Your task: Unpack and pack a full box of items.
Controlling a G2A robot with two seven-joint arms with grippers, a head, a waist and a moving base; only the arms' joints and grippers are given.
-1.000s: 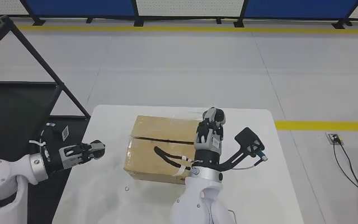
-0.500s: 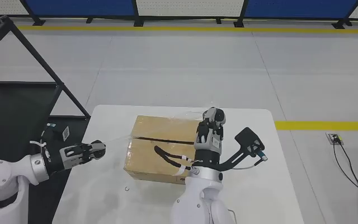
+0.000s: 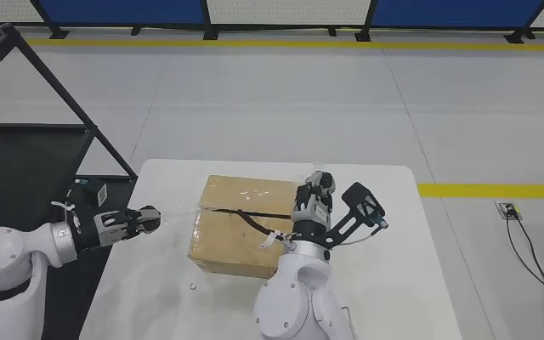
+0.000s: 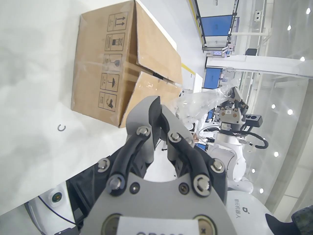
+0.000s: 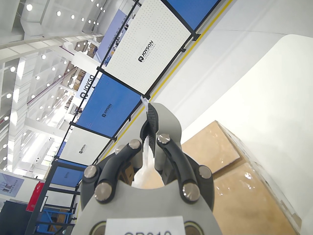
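I'm at the unsealing step. My left gripper [image 3: 150,219], over the counter [image 3: 387,255] off the box's left end, has its fingers clenched, I think on the clear tape [image 4: 201,99], which is faint there. The cardboard box [image 3: 238,197] sits mid-counter, its flaps down and the seam slightly parted. My right gripper [image 3: 316,182] hangs above the box's far right corner, pinching the same tape. Next, I judge, I pull the tape free and then lift the flaps.

top view looks down at table [image 3: 161,280]; wrist views close behind left hand [image 4: 160,110], right hand [image 5: 149,114]; all share box [image 3: 242,194].
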